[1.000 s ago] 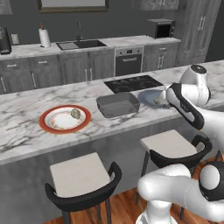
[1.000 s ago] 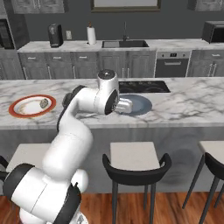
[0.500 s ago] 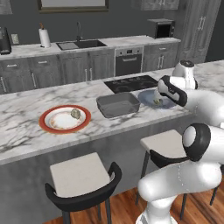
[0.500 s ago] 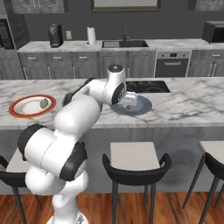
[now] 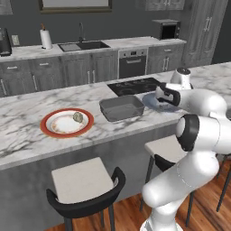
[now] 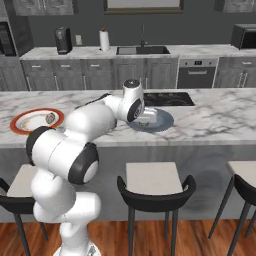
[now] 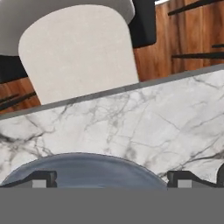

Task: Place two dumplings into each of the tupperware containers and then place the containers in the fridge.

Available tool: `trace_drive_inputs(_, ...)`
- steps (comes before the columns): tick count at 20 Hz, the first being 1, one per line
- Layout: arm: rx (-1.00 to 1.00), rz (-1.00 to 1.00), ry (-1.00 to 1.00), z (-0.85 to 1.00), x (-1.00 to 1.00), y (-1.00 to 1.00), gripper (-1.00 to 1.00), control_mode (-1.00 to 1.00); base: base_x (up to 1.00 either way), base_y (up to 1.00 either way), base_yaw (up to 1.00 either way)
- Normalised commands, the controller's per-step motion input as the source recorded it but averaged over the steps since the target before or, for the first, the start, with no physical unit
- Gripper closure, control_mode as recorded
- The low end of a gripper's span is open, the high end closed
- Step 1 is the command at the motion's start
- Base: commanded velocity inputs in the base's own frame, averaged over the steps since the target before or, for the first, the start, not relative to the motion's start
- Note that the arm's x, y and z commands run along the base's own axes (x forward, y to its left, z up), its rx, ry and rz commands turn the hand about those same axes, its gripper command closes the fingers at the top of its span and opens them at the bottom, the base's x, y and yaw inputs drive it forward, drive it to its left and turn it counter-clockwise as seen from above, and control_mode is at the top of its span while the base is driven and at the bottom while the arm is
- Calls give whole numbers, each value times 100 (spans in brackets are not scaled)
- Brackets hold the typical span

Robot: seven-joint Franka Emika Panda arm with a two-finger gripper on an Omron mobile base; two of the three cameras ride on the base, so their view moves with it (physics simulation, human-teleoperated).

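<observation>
One dumpling lies on the red-rimmed white plate, far left on the marble counter; the right base view shows this dumpling too. A grey tupperware container stands empty mid-counter. My gripper hangs open just right of it, low over the round blue-grey plate. In the hand view the fingertips stand wide apart over the blue-grey plate, nothing between them. The right base view has the gripper at that plate's left edge. The fridge is out of view.
A black cooktop is set into the counter behind the container. Stools stand along the counter's front edge, one stool seat below the hand. Sink, oven and cabinets line the back wall.
The arm has swung round, its elbow rising toward the counter's height. The hand has shifted a little toward the container, staying over the blue-grey plate. The jaws stayed open.
</observation>
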Motion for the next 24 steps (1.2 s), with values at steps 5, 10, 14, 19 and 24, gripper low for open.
trace_drive_inputs(5, 0, 0, 0, -11, 51, -13, -100, -100, 0, 0, 0)
trace_drive_inputs(10, 0, 0, 0, -13, 36, -9, -100, -100, 0, 0, 0)
trace_drive_inputs(14, -5, 0, 0, -31, 17, 0, -100, -100, 0, 0, 0)
trace_drive_inputs(19, -4, 0, 1, -32, 29, 0, -100, -100, 0, 0, 0)
trace_drive_inputs(24, -2, 0, 1, -24, 25, 0, 100, -100, 0, 0, 0)
